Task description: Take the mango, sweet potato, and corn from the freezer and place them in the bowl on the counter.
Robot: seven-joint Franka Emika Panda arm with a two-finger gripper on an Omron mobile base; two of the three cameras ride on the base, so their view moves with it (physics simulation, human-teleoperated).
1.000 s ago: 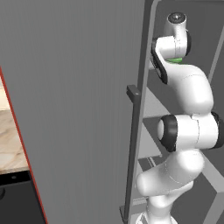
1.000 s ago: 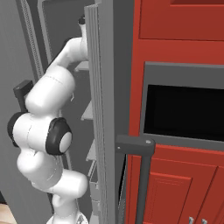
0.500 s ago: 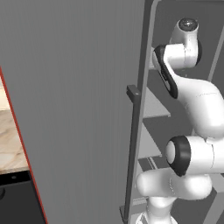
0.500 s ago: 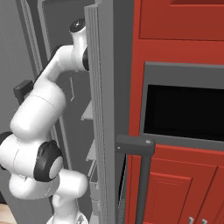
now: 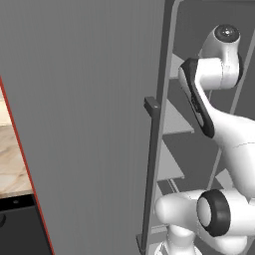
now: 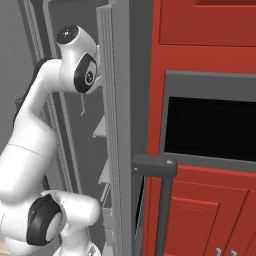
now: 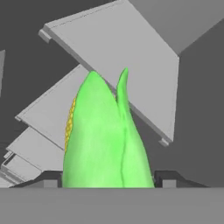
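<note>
Corn (image 7: 105, 140), wrapped in bright green husk with a strip of yellow kernels showing, sits clamped between the dark fingertips of the hand (image 7: 107, 179). Its long axis runs straight away from the hand, pointed husk tip aimed at the freezer's grey shelves (image 7: 113, 48). The corn is inside the freezer (image 5: 89, 124), in front of those shelves, so carrying it to the bowl remains; the mango, sweet potato and bowl cannot be judged.
</note>
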